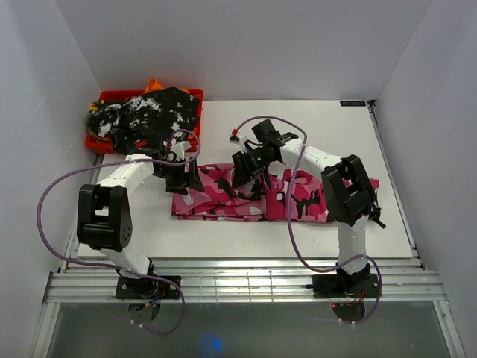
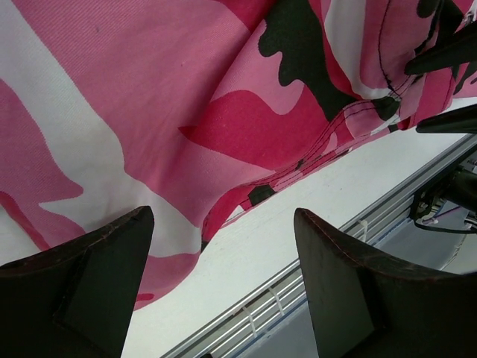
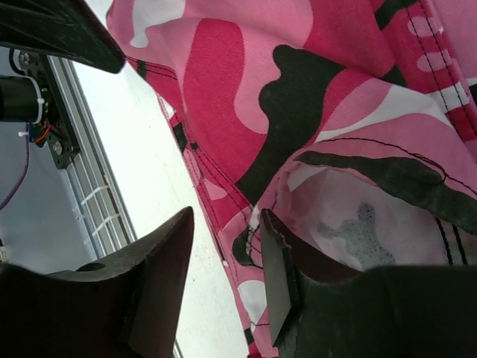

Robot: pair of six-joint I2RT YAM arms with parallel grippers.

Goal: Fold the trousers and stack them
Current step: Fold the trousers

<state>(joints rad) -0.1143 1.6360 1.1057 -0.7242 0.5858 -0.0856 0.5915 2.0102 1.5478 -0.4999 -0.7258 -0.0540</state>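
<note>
Trousers (image 1: 223, 203) in pink camo lie flat in the middle of the table (image 1: 335, 134), under both grippers. The left gripper (image 2: 223, 224) hangs over their left end, its 2 fingers spread wide. The right gripper (image 3: 223, 224) has its fingers half apart around a folded edge, not squeezing it, and bare table shows in front and behind.

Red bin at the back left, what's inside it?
A black-and-white mottled garment heaped in the red bin, with something orange poking out behind. Whatever lies beneath the garment is covered.
</note>
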